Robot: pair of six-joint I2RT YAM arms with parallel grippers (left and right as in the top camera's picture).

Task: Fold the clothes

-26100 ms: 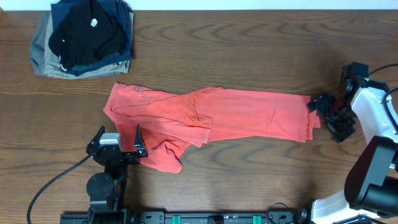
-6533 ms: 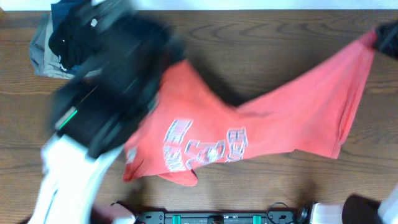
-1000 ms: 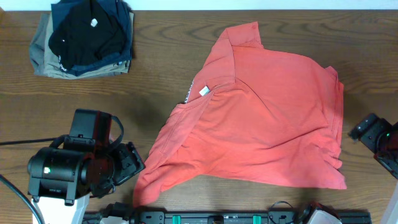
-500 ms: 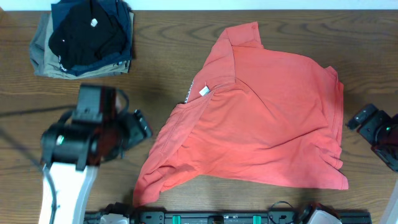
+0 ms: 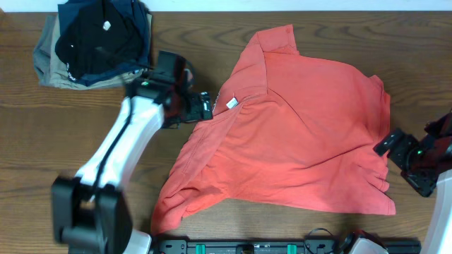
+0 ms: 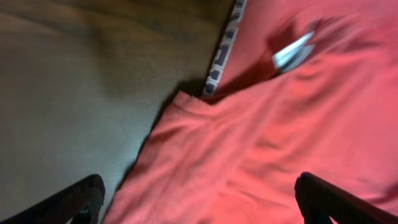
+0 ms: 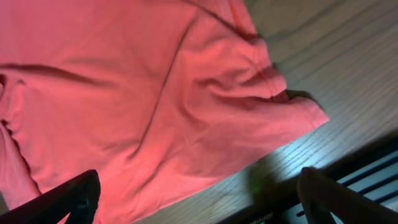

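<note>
The clothes, a coral-red T-shirt (image 5: 304,141), lie spread and rumpled on the wooden table, right of centre. A small white tag (image 5: 231,104) shows near the shirt's left edge, and a strip of white lettering peeks out from under a fold beside it. My left gripper (image 5: 203,108) is open at that left edge, close to the tag. In the left wrist view its jaws (image 6: 202,202) stand wide over the shirt (image 6: 280,137) with nothing between them. My right gripper (image 5: 387,144) is open at the shirt's right edge. In the right wrist view (image 7: 202,199) it hovers over the shirt's (image 7: 137,93) hem and bare wood.
A pile of folded dark and khaki garments (image 5: 95,42) sits at the back left corner. A black rail (image 5: 247,247) runs along the table's front edge. The left arm (image 5: 113,162) stretches diagonally across the front left of the table (image 5: 85,141).
My left arm has swung from the front left up to the shirt's left edge by the tag, its jaws still open. The right gripper has risen at the shirt's right edge. The shirt lies unchanged.
</note>
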